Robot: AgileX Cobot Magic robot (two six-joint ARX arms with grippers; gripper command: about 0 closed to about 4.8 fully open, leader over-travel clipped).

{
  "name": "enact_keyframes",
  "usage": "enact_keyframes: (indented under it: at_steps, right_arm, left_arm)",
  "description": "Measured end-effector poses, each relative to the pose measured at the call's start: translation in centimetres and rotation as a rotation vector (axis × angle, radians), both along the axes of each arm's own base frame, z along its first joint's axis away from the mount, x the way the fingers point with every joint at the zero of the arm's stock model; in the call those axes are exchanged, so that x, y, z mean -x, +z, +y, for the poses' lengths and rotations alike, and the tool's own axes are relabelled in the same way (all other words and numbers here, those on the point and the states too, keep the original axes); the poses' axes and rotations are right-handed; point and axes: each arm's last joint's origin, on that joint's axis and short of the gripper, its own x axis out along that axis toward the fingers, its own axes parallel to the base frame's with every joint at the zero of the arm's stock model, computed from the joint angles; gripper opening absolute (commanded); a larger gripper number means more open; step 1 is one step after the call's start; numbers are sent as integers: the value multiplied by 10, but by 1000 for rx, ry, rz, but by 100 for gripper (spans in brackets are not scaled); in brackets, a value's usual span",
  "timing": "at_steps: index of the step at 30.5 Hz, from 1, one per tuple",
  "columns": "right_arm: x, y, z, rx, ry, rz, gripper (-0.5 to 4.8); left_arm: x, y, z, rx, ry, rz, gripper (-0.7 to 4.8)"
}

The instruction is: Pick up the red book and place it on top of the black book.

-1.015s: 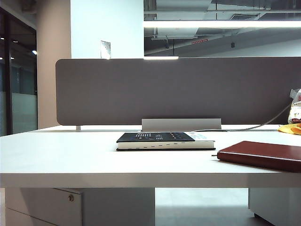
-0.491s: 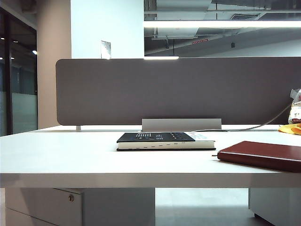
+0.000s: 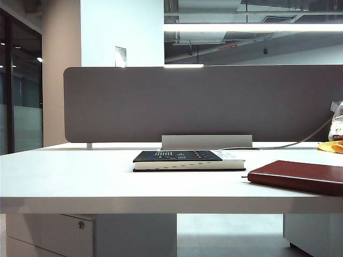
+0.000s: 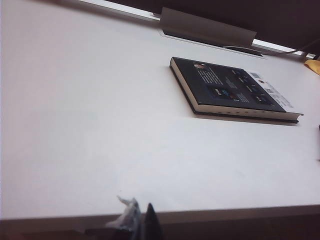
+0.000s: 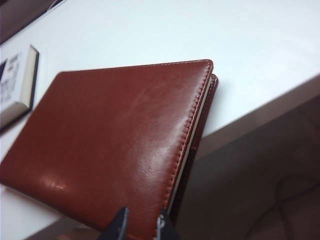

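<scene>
Two books lie apart on the white table (image 3: 80, 182). The thick black book (image 3: 185, 159) lies mid-table; the thin red book (image 5: 115, 145) (smooth, stitched, leather-like, round-cornered) overhangs the front edge. Right gripper (image 5: 138, 225) hovers there, fingertips narrowly parted, empty. Left gripper (image 4: 137, 222): shut.

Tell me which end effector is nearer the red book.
Right. The right end effector hovers just over the red book; the left end effector sits at the table's near edge, facing the black book.
</scene>
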Motion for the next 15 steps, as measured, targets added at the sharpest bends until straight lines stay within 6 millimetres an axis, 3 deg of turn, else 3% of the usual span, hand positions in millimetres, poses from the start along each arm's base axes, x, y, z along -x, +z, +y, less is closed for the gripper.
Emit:
enact_keyframes:
  at_steps: [2,9,15]
  right_arm:
    - [0,0,0,-24,-10,-3,38]
    - [0,0,0,-137,-42,-8,38]
    - [0,-1,2,-354,-94,-3,17]
  left_arm:
    - [0,0,0,0,1,0,17]
    - [0,0,0,0,1,0,17]
    - [0,0,0,1,1,0,17]
